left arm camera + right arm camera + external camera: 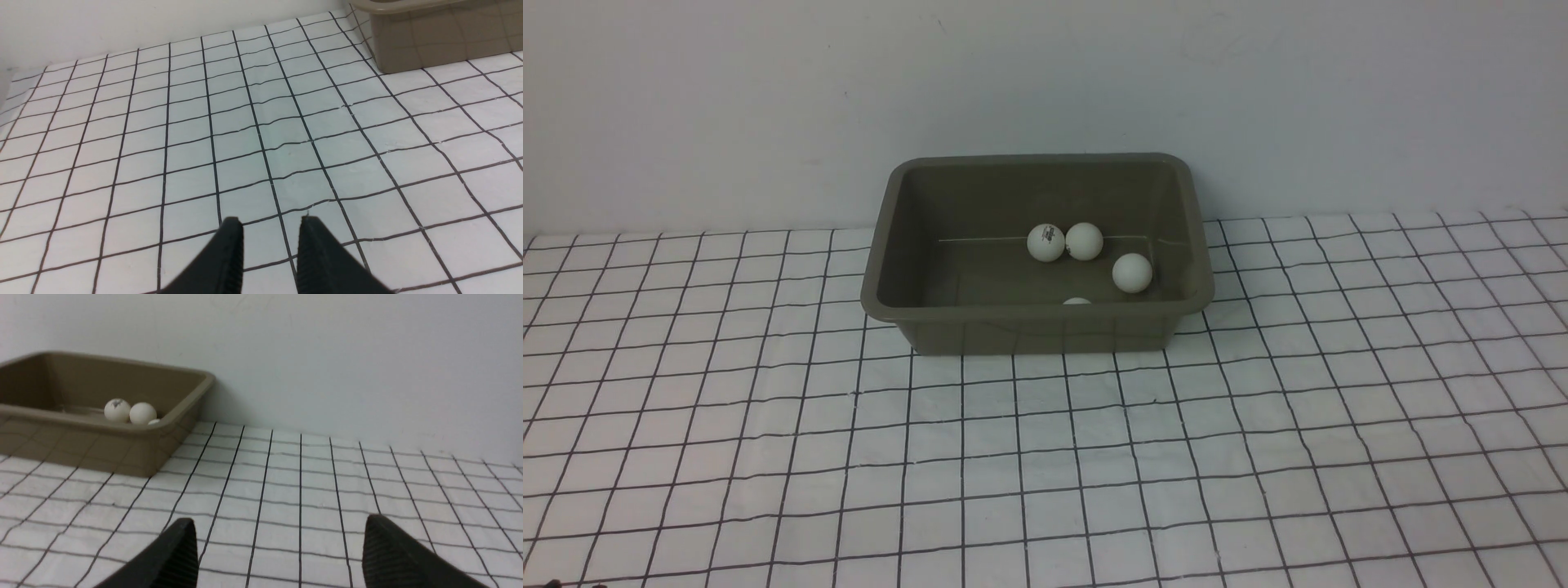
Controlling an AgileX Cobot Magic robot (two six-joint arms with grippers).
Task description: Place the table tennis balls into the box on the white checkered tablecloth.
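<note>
The olive-grey box (1037, 325) stands on the white checkered tablecloth (1045, 457) near the back wall. Several white table tennis balls lie inside it: one with a dark logo (1045, 242) touching a second (1084, 241), another (1132, 273) further right, and one (1076, 301) mostly hidden behind the near wall. In the right wrist view the box (102, 445) shows the logo ball (117, 410) and its neighbour (142, 413). My right gripper (280, 524) is open and empty over bare cloth. My left gripper (271, 222) is partly open, holding nothing, with the box (433, 45) far off. Only the tips of my left gripper appear in the front view.
A plain white wall (1045, 82) rises right behind the box. The tablecloth (261, 134) is slightly wrinkled and spreads wide to the left, right and front of the box.
</note>
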